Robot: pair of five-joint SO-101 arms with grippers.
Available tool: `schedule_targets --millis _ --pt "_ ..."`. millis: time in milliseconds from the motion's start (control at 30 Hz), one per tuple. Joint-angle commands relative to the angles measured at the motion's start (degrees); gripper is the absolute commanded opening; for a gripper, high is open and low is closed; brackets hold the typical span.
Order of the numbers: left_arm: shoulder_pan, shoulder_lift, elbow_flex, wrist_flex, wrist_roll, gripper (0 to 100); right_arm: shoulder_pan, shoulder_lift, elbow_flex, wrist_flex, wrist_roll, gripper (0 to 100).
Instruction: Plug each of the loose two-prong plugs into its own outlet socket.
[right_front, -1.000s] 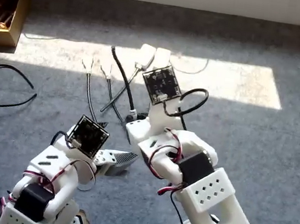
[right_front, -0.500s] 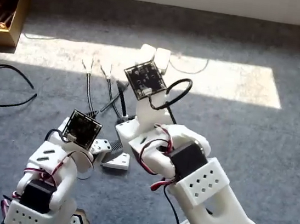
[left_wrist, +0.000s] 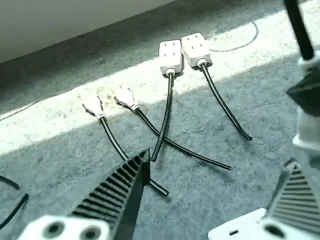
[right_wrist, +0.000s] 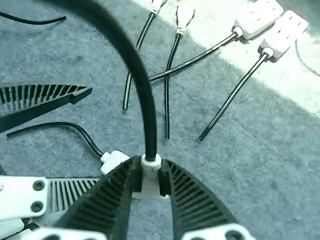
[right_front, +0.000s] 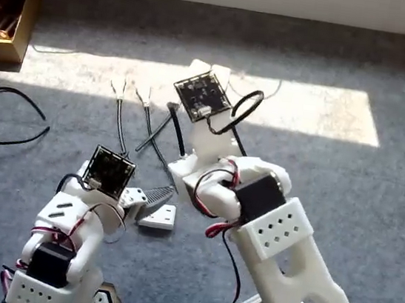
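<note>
Grey carpet (right_front: 345,200) lies under both arms, with a wooden box (right_front: 7,21) at its far corner and loose black cables (right_front: 9,142) trailing off to one side. In the high view the right arm's camera board (right_front: 202,95) covers part of the two white outlet sockets (left_wrist: 170,55), which lie side by side in a sunlit strip. Each socket's black lead runs back toward the arms. One lead crosses over the lead of a loose plug. The two two-prong plugs (left_wrist: 93,106) rest in the same strip, well ahead of the left gripper (left_wrist: 210,195) and untouched by it. They sit out past the tip of its ribbed black finger (left_wrist: 120,192), while the sockets lie farther on, beyond the gap between the two fingers. That gripper hangs over the carpet with its fingers spread wide and nothing between them. The right gripper (right_wrist: 150,167) has its ribbed fingers (right_wrist: 110,197) drawn in narrow on a white cord end (right_wrist: 150,176), pinched from both sides near the fingertips. Its prongs are hidden, so I cannot tell what kind of plug it is. A thick black cord (right_wrist: 135,65) rises out of it and arches away across the wrist view. Just outside one finger lies a small white connector (right_wrist: 112,161) on a thin black lead, apart from the pinched piece. The sockets and loose plugs lie well beyond these fingertips.
</note>
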Motion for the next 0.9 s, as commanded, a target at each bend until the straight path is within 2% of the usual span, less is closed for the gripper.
schedule_targets --millis 0,233,367,500,867 --pt "4.35 -0.57 -5.32 3.52 0.62 39 0.84 2.07 -2.07 -2.95 -1.05 0.6" --pt "4.7 -0.22 -7.25 3.08 0.53 38 -4.79 4.79 -2.42 -2.68 -2.29 0.6" --pt "-0.22 -0.13 -2.24 -3.34 0.35 39 -6.9 4.7 -3.65 0.13 -2.02 0.6" --pt "-3.47 -0.13 1.8 -7.12 0.26 39 -6.64 4.88 -6.11 3.74 0.79 0.6" --pt "-3.74 -0.13 2.07 -7.21 0.26 39 -6.55 4.79 -7.6 13.76 5.89 0.6"
